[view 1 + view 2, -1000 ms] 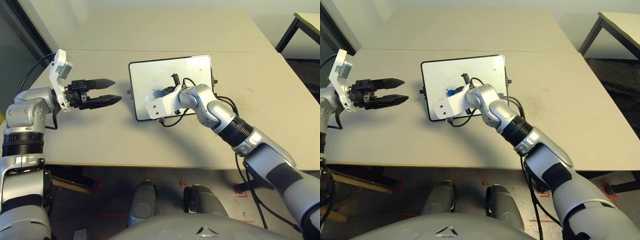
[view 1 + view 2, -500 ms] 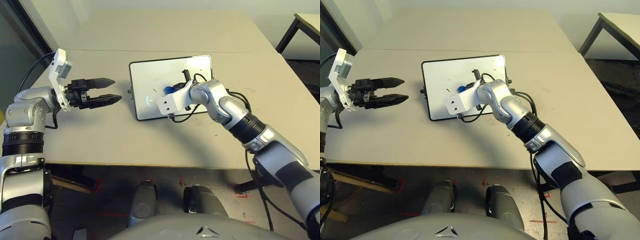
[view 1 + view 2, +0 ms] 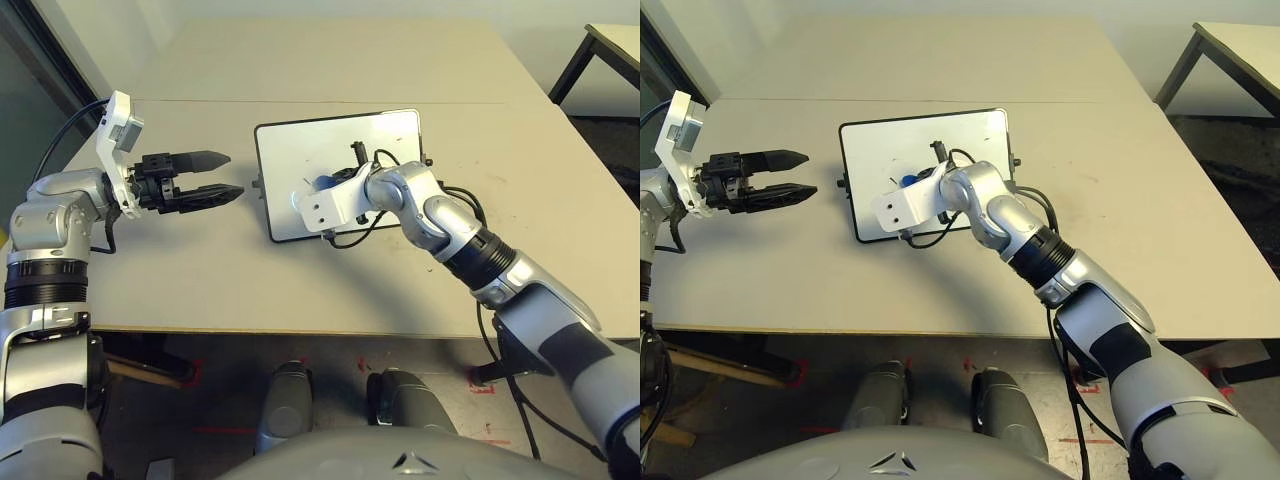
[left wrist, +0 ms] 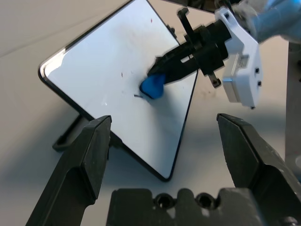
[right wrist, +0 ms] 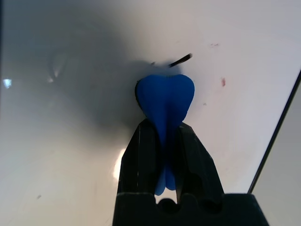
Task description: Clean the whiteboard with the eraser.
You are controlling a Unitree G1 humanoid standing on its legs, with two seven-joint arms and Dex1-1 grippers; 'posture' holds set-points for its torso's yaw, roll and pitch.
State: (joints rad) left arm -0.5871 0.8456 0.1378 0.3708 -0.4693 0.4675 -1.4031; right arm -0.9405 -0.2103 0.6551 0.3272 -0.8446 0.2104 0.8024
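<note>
Head views. A beige table (image 3: 300,290) fills the middle of the frame. The whiteboard (image 3: 300,150) is propped up at an angle just above centre, its thin black frame running at a slight tilt. My right gripper (image 3: 335,183) reaches in from the lower right and comes down over the board's middle; the eraser (image 3: 324,183) shows as a small blue spot at its tip, on the white surface. My left gripper (image 3: 215,175) hangs at the left of the frame, above bare table, well apart from the board's left edge, its two black fingers parted with nothing between them. A second table (image 3: 610,45) stands at the upper right corner. No brand, label or legible writing can be made out.

Left wrist view. My own fingers (image 4: 80,160) rise wide apart from the bottom edge and hold nothing. Between them the whiteboard appears as a tilted white panel; my right gripper enters from the upper right, with the eraser at its tip pressed to the board near centre. A few small dark and red specks (image 4: 122,74) mark the surface around it.

Right wrist view. My right fingers (image 5: 141,155) are clamped on the eraser's pinched middle, its rounded blue end against the board at frame centre. A short black stroke (image 5: 181,60) lies just beyond it, and a red speck (image 5: 223,82) to the right. The board's black edge (image 5: 277,127) crosses the right side.
</note>
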